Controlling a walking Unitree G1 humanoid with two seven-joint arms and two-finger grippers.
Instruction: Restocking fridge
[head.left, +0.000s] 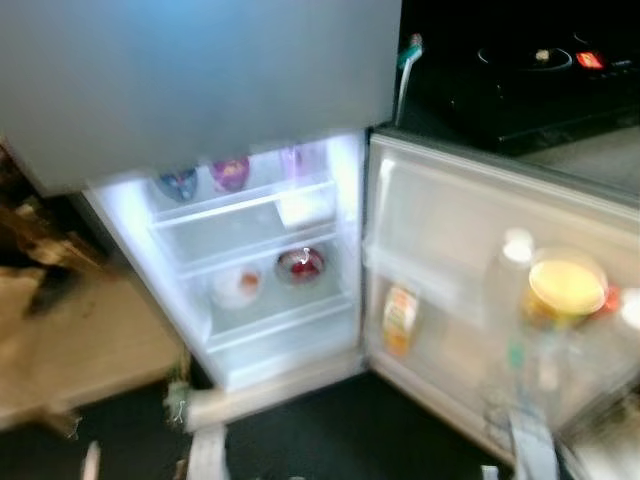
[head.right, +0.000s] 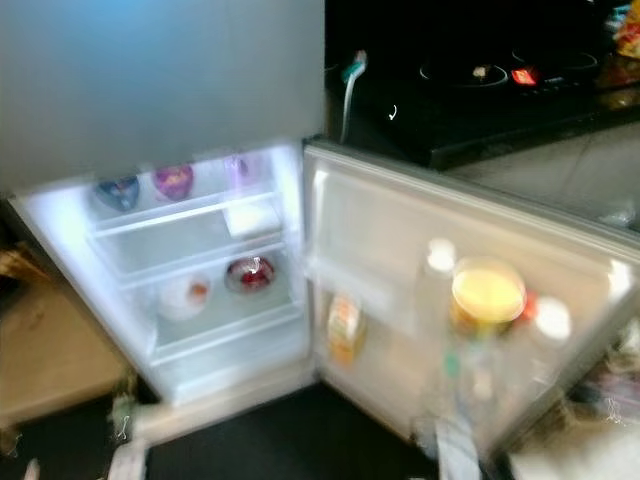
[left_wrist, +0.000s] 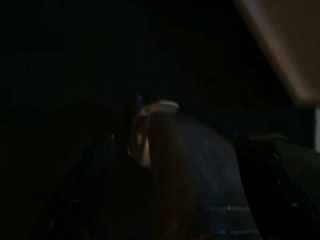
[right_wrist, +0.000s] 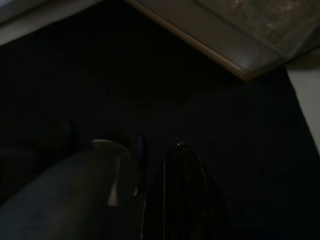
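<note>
The fridge (head.left: 250, 250) stands open and lit, with its door (head.left: 450, 230) swung out to the right. On its shelves sit two heart-shaped tubs (head.left: 230, 172), a red bowl (head.left: 300, 264) and a white bowl (head.left: 238, 284). The door rack holds a juice carton (head.left: 399, 318), a yellow-lidded jar (head.left: 567, 286) and a clear bottle (head.left: 510, 290). The left wrist view is dark: my left gripper (left_wrist: 185, 170) is open, with no bottle between its fingers (left_wrist: 270, 175). In the right wrist view my right gripper (right_wrist: 125, 200) is shut and empty.
A dark floor (head.left: 330, 430) lies in front of the fridge. A wooden board or low furniture (head.left: 80, 340) stands at the left. Beyond the door, a black stove top (head.left: 520, 70) with a red light sits on a counter. The head views are blurred.
</note>
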